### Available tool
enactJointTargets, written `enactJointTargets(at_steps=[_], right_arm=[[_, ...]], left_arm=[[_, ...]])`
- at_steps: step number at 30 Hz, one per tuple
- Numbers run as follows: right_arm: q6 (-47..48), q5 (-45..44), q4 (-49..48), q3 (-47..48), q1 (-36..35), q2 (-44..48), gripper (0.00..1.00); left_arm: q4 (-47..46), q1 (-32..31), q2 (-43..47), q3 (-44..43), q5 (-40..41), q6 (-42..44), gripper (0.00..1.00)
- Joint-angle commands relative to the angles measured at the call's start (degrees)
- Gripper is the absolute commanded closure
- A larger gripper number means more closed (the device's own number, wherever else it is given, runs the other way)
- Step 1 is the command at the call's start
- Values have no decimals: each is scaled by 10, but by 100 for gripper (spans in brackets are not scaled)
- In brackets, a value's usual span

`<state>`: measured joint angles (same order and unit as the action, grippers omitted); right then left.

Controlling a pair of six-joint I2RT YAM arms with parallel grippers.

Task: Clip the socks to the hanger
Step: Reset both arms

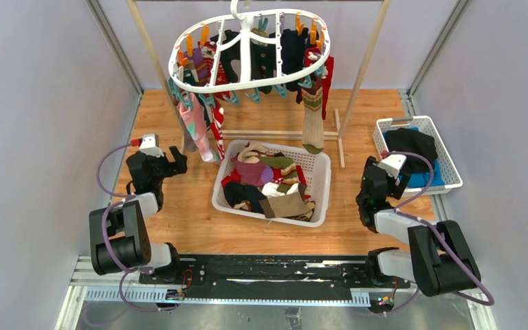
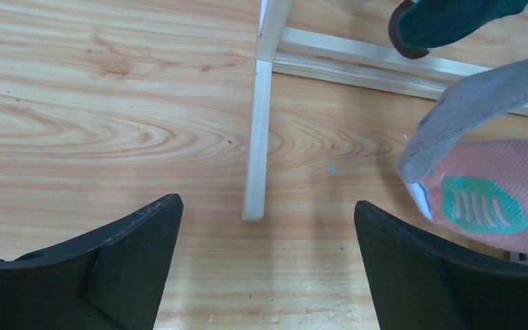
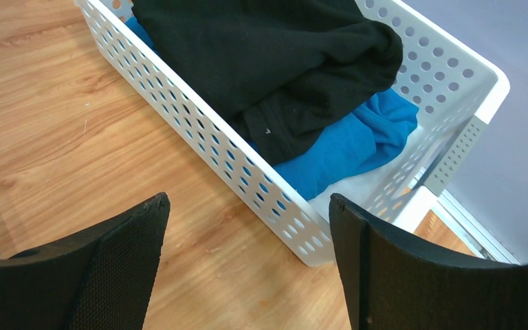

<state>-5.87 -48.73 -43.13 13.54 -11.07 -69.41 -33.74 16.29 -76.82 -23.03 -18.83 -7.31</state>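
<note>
place: robot lab cell | evidence: plain grey walls [image 1: 34,103], aluminium base rail [image 1: 247,296], wooden tabletop [image 1: 185,220]

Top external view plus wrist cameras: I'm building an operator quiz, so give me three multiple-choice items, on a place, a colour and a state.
1. Where does the sock basket sit?
A. beneath the left arm
B. between the two arms
C. against the right wall

2. The folded clothes in the right basket are:
A. black and blue
B. red and white
C. green and yellow

3. The left gripper is:
A. shut on a sock
B. shut on a clothespin
C. open, holding nothing

Answers: 1 B, it lies mid-table before the hanger; 2 A, the right wrist view shows both; 3 C, nothing lies in its wide gap.
</note>
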Motion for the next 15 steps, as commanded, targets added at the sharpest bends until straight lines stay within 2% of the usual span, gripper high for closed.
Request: enactJointTargets(at_steps=[1, 2, 5, 8, 9, 12, 13, 14, 15], right_arm=[[25, 33, -101, -13, 23, -42, 16], [35, 42, -121, -14, 24, -51, 16], [64, 100, -129, -11, 24, -58, 19], [109, 211, -161, -38, 18, -44, 18], [124, 237, -204, -56, 18, -52, 17], [148, 239, -309, -67, 17, -130, 14], [157, 226, -340, -60, 17, -157, 12], [149, 224, -308, -48, 16, -156, 11], [128, 229, -237, -32, 22, -133, 10]], left_arm=[[-145, -11, -15, 39, 22, -31, 0], [-175, -15, -17, 50, 20, -32, 0], [-185, -32, -6, 61, 22, -13, 0], [-191, -64, 8, 75, 46, 25, 0], [-202, -82, 13, 84, 53, 44, 0], [-282, -145, 2, 134, 83, 120, 0], [-347, -155, -23, 151, 77, 128, 0], [-377, -157, -33, 155, 85, 123, 0], [-309, -157, -23, 142, 110, 121, 0]])
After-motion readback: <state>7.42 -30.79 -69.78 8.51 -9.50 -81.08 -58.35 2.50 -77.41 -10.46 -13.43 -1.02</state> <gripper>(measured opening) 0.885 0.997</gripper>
